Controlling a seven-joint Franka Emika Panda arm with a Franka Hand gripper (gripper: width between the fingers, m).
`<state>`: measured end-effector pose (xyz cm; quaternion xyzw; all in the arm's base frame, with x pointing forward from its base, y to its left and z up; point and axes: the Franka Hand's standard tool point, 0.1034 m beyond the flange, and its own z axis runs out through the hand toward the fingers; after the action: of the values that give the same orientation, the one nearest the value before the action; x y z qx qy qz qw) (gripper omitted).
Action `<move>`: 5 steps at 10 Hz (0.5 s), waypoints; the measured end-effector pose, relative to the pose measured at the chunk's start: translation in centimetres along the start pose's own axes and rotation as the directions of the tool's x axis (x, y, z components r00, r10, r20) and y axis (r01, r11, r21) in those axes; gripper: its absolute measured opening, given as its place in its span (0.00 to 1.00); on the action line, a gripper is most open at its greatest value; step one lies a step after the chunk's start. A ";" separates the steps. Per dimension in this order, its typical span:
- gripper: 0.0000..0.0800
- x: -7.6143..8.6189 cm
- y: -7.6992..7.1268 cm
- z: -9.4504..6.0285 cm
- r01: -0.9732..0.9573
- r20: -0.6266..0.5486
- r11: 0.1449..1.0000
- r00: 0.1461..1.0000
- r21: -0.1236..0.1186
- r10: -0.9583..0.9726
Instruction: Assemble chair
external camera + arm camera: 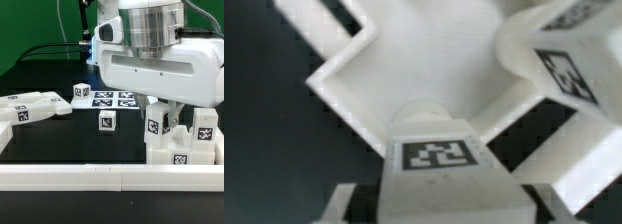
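The gripper [160, 110] hangs in the right half of the exterior view, low over the black table [60, 140], under the big white body of the arm. Just below it, in the lower right of the frame, stands a cluster [185, 152] of white chair parts, set close together just behind the rail [70, 176] that runs along the bottom edge. Whether the cluster touches the rail I cannot tell. A block [156, 126] with a tag on its face rises at the cluster's left side, directly between the fingers.

In the wrist view this block [441, 160] fills the middle, its tag toward the camera, and one finger [345, 205] shows on each side of it. The jaws are closed on the block and press on it. Beyond the block a forked white part [384, 60] spreads over the dark table, and another tagged part [571, 70] stands just beside it.

The other parts are well apart from the gripper. A slab [30, 108] with tags rests at the middle left of the exterior view. A small piece [82, 91] lies beside the marker board [112, 98]. A single cube [107, 121] stands in the centre of the frame, between the marker board and the rail, near the gripper but apart from it.
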<state>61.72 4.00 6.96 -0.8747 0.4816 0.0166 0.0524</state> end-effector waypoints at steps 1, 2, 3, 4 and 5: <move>0.36 0.1 -0.1 0.0 -0.097 0.002 0.995 0.995 0.003 0.097; 0.36 0.2 -0.1 0.0 -0.211 0.009 0.977 0.977 0.008 0.211; 0.36 0.5 -0.1 0.0 -0.351 0.021 0.936 0.936 0.016 0.351; 0.36 0.5 -0.1 0.0 -0.446 0.037 0.895 0.895 0.022 0.445; 0.36 0.6 -0.1 0.0 -0.564 0.052 0.826 0.826 0.021 0.562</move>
<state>62.10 3.60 6.89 -0.6923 0.7168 0.0417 0.0712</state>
